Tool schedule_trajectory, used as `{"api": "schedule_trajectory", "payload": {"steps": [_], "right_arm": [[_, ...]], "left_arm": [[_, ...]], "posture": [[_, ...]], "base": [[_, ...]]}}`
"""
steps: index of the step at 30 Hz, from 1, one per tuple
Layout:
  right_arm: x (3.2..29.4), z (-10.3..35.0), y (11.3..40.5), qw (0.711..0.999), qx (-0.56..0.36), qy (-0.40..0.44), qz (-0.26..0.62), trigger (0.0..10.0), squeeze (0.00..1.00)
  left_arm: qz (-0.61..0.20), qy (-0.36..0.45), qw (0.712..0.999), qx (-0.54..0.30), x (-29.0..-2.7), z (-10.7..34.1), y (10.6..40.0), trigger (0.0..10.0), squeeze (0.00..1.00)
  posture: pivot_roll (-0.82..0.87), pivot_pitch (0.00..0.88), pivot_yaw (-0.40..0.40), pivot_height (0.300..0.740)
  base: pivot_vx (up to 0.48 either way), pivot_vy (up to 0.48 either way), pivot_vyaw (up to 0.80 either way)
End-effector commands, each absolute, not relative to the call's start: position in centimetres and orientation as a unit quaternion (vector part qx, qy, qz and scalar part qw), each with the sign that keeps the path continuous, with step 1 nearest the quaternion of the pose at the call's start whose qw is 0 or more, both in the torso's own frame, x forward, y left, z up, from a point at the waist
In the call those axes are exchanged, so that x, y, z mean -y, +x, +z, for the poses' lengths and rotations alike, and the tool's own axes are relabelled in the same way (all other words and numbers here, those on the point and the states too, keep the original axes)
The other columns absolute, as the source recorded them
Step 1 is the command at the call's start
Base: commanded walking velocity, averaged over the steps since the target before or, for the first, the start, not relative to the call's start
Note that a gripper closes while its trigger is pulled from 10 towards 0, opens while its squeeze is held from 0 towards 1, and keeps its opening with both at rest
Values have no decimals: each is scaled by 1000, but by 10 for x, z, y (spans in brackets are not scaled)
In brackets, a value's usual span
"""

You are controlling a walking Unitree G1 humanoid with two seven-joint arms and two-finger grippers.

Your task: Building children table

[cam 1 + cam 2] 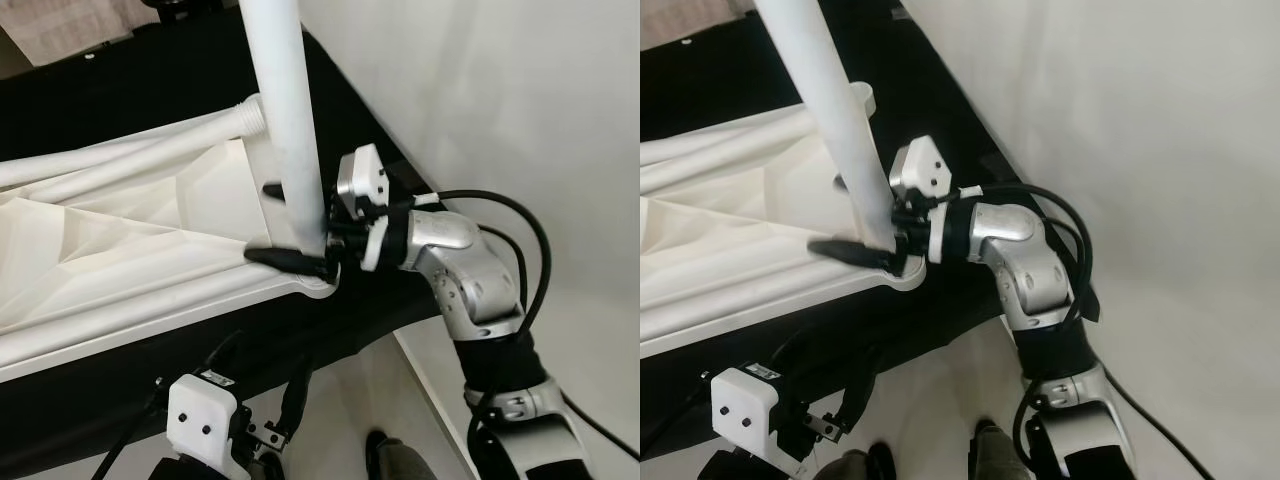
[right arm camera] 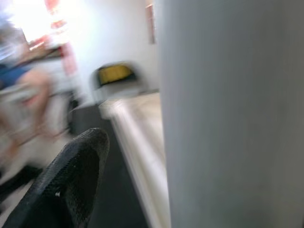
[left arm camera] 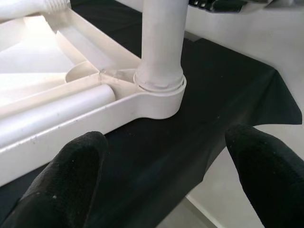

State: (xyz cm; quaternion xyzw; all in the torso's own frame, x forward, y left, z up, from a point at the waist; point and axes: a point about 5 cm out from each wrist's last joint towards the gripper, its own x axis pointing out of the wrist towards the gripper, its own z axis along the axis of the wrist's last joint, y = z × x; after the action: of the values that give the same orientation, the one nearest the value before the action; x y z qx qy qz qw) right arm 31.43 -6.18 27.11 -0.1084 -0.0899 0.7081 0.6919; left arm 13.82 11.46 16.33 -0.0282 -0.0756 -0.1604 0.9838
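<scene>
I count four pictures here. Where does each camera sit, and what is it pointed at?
Left eye view: on the head, looking down at the white table leg gripped by the right tool; silver right arm shows.
Right eye view: head too, same scene.
Left wrist view: along the open left tool toward the leg's socket.
Right wrist view: pressed against the leg.
All share the leg.

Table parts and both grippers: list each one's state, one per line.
Upright leg: standing in the corner socket.
Spare leg: lying flat on the tabletop.
Tabletop: upside down on black cloth.
Right gripper: fingers around upright leg.
Left gripper: open, clear of the socket.
</scene>
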Motion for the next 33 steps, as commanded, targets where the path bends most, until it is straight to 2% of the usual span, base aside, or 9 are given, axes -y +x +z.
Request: {"api": "schedule_trajectory", "payload": {"steps": [1, 11, 12, 21, 24, 26, 27, 30, 33], "right_arm": [[53, 270, 309, 653, 97, -109, 743, 10000, 0], [54, 279, 319, 585, 82, -102, 801, 10000, 0], [55, 279, 320, 577, 79, -101, 807, 0, 0], [62, 276, 326, 591, 80, -104, 796, 0, 0], [65, 273, 329, 627, 84, -112, 766, 0, 0], [66, 260, 335, 722, 70, -111, 679, 0, 0], [66, 260, 335, 722, 70, -111, 679, 0, 0], [69, 211, 329, 917, 6, -110, 383, 0, 0], [70, 180, 301, 953, -54, -82, 288, 0, 0]], "left_arm": [[-158, -25, 985, 59, -115, 159, 135, 10000, 0], [-159, -26, 985, 57, -115, 159, 133, 10000, 0], [-159, -26, 985, 57, -115, 160, 133, 10000, 0], [-159, -26, 985, 58, -114, 160, 134, 10000, 0], [-159, -27, 985, 58, -114, 160, 134, 10000, 0], [-157, -27, 985, 59, -114, 160, 134, 10000, 0], [-157, -27, 985, 59, -114, 160, 134, 10000, 0], [-155, -26, 986, 60, -116, 160, 133, 10000, 0], [-155, -24, 986, 60, -117, 160, 135, 10000, 0]], "posture": [[9, 310, 56, 740], [17, 316, 58, 740], [17, 319, 57, 740], [12, 318, 57, 740], [12, 318, 57, 740], [5, 319, 46, 740], [5, 319, 46, 740], [7, 327, 32, 740], [5, 328, 47, 740]], "base": [[0, 0, 0], [0, 0, 0], [0, 0, 0], [0, 0, 0], [0, 0, 0], [0, 0, 0], [0, 0, 0], [0, 0, 0], [0, 0, 0]]}}
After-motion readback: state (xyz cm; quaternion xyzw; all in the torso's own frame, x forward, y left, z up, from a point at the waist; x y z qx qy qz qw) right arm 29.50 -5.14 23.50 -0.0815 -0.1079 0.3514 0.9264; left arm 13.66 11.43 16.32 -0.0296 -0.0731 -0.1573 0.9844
